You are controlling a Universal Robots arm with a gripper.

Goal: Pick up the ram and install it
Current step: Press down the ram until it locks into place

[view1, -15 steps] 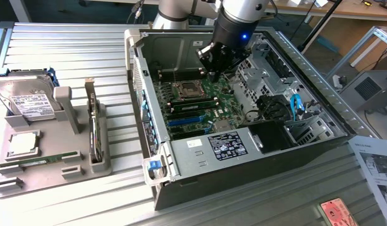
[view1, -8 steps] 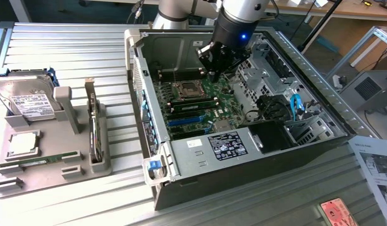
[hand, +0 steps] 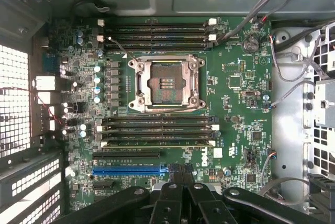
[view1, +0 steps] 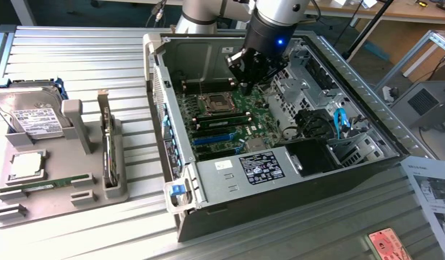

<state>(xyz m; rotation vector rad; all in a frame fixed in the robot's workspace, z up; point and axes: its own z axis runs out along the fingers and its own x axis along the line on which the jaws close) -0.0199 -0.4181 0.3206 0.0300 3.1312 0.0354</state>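
The black two-finger gripper [view1: 253,81] hangs shut and empty (risking collision) over the green motherboard [hand: 230,77]; the thin green ram stick [view1: 60,183] lies on the grey tray's [view1: 85,200] near edge

we see the open computer case [view1: 230,179] at centre, the motherboard [view1: 230,116] lying inside it. at nine o'clock sits the parts tray [view1: 71,189], holding the ram [view1: 45,185] and hard drive [view1: 27,111].

exterior view: high, off to one side, angled down on open grey computer case [view1: 280,162] | wrist view: close, straight down on green motherboard [hand: 230,77] | shared: green motherboard [view1: 233,122]
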